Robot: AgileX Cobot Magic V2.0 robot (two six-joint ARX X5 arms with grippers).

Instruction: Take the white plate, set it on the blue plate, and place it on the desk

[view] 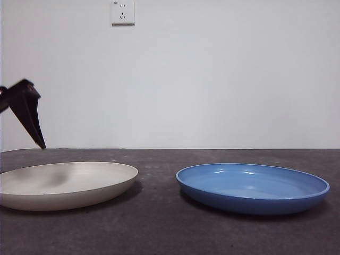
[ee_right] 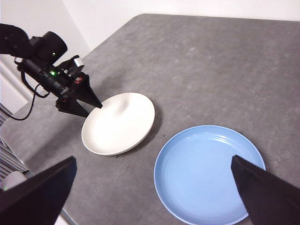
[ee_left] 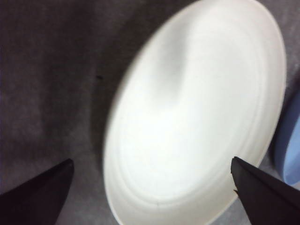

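White plate [view: 64,183] — stiff, smooth, likely slippery — is best pinched at its thin rim by the open-jawed left gripper [ee_left: 150,187] hovering above.

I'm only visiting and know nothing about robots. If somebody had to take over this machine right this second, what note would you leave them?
Left gripper: open, holding nothing, hovering above the white plate near its outer edge.
Right gripper: open, holding nothing, up high over the desk near the blue plate.
Things: both plates lie flat on the desk, side by side with a gap between them.
Done: nothing yet; the white plate is not gripped or lifted.
Left: grip the white plate, set it on the blue plate, then put it back on the desk.
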